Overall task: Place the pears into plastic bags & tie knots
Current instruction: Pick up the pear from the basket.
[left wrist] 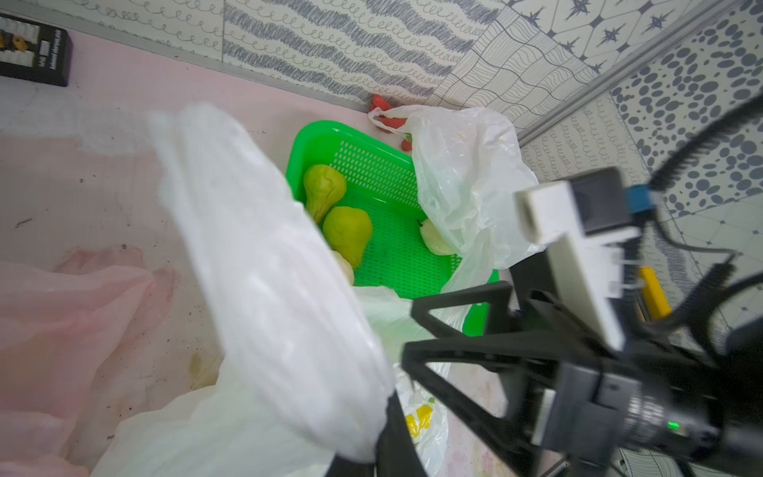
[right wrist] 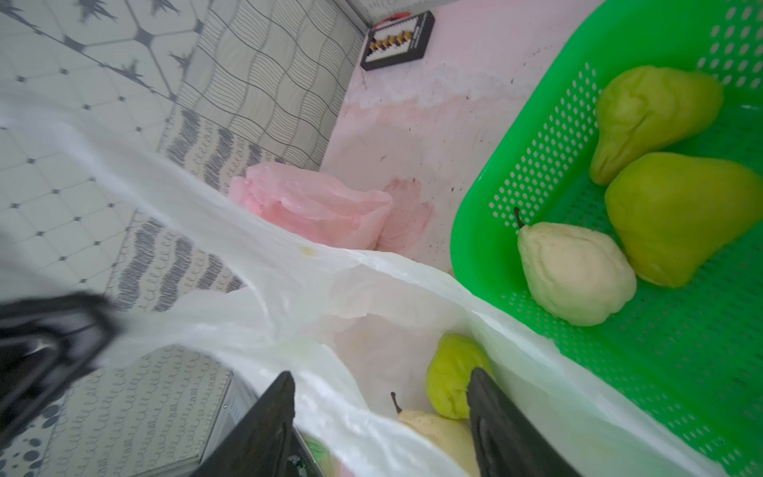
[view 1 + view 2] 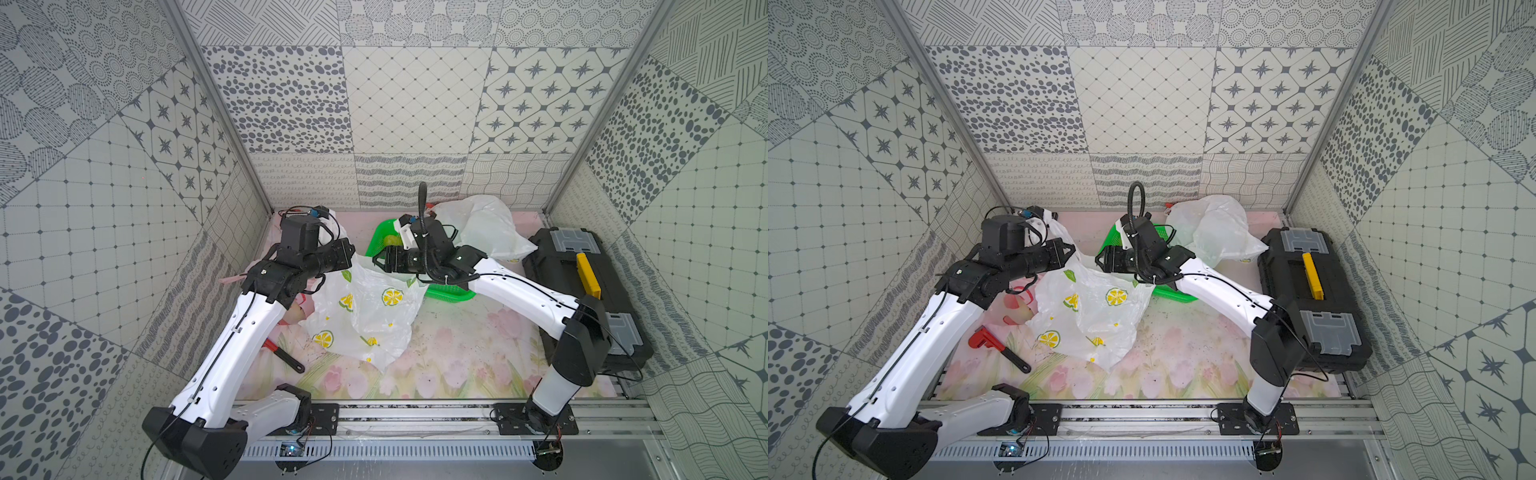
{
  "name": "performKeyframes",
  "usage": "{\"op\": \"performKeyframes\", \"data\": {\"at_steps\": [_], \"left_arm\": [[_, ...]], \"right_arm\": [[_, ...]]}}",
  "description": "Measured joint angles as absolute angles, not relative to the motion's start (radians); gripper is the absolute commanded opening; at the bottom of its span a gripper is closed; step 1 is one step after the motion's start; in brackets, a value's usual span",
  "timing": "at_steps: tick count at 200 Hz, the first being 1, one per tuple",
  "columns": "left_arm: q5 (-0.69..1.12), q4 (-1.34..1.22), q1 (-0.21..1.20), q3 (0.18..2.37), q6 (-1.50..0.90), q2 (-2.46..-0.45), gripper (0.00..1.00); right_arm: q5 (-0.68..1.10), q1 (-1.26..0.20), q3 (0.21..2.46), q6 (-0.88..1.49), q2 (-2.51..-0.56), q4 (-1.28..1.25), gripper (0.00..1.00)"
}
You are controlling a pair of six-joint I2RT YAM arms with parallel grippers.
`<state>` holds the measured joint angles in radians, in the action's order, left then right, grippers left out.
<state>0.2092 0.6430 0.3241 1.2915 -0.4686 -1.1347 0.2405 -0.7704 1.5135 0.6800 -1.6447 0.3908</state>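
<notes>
No legible text, label, brand or number anywhere. On the black abacus frame (image 2: 397, 41) on the desk, a strip of white lettering along one edge, too blurred to read in either wrist view. On the lemon-print bag (image 3: 365, 307), only lemon and leaf pictures.

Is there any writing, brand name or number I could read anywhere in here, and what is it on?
No text here can be read as words.
Black abacus-like frame: white lettering along its edge, too blurred to read.
Lemon-print bag: lemon and leaf pictures only, no words.
Black toolbox: no lettering visible.
</notes>
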Motion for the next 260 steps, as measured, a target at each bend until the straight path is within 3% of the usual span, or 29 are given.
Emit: {"op": "performKeyframes", "data": {"at_steps": [53,91,145,166,203,260], "left_arm": [[0.112,0.665,0.252,1.231,-0.487,-1.056,0.0],[0.091,0.66,0.242,1.196,-0.508,-1.021,0.0],[0.092,0.653,0.241,1.193,-0.524,-1.015,0.0],[0.094,0.651,0.241,1.193,-0.525,-1.015,0.0],[0.095,0.651,0.241,1.194,-0.524,-1.015,0.0],[0.099,0.648,0.241,1.194,-0.524,-1.02,0.0]], "right_arm": [[0.222,-0.455,1.378,0.726,-1.256,0.411,0.34],[0.091,-0.461,1.258,0.672,-1.303,0.515,0.29],[-0.009,-0.511,1.247,0.576,-1.655,0.589,0.42],[-0.058,-0.516,1.324,0.526,-1.773,0.604,0.53],[-0.195,-0.507,1.459,0.409,-1.88,0.657,0.74],[-0.347,-0.47,1.703,0.243,-2.037,0.756,0.87]]}}
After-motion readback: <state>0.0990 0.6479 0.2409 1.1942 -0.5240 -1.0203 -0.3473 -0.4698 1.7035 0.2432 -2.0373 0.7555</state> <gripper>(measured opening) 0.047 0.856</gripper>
